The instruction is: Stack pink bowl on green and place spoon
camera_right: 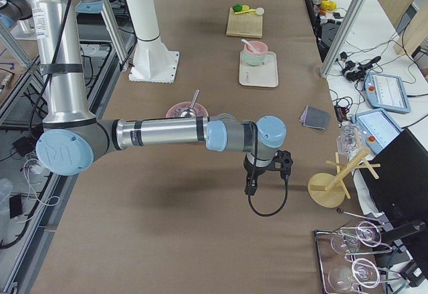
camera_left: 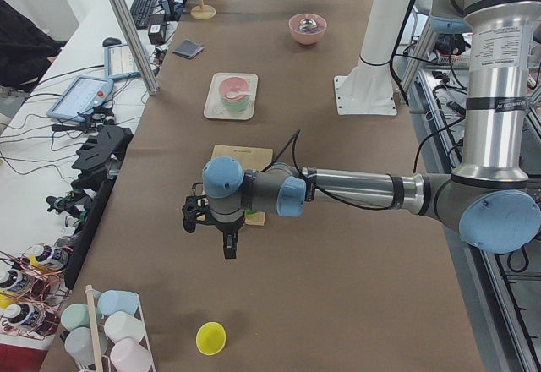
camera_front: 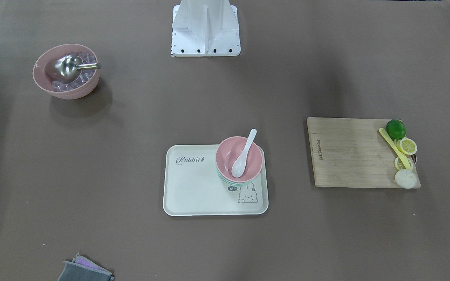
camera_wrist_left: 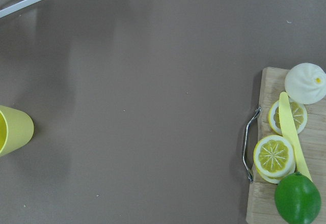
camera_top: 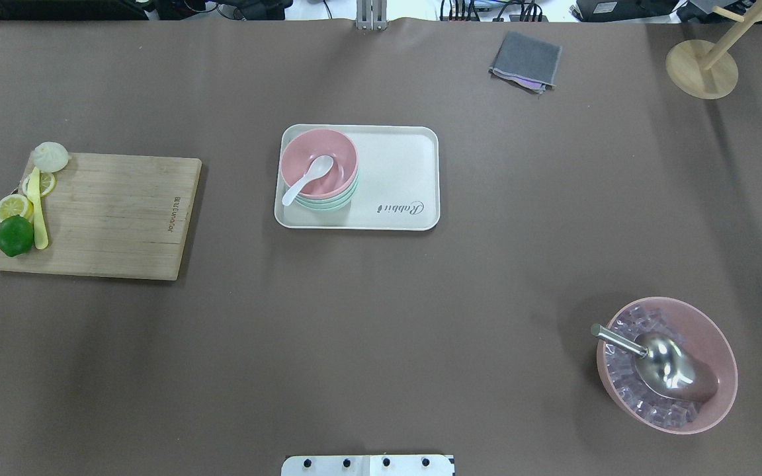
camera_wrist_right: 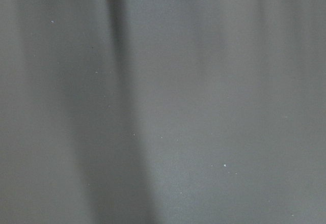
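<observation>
Pink bowl [camera_front: 239, 158] sits stacked on the green bowl [camera_top: 335, 203], on the tray [camera_front: 193, 187].
White spoon [camera_front: 243, 154] lies inside the pink bowl; left gripper [camera_left: 228, 241] and right gripper [camera_right: 253, 186] hang well apart from the tray; open or closed, I cannot tell.

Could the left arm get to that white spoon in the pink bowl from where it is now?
Probably yes. The spoon lies uncovered in the pink bowl, handle over the rim, and only the low cutting board sits between it and the left gripper, which hangs above the table.
</observation>
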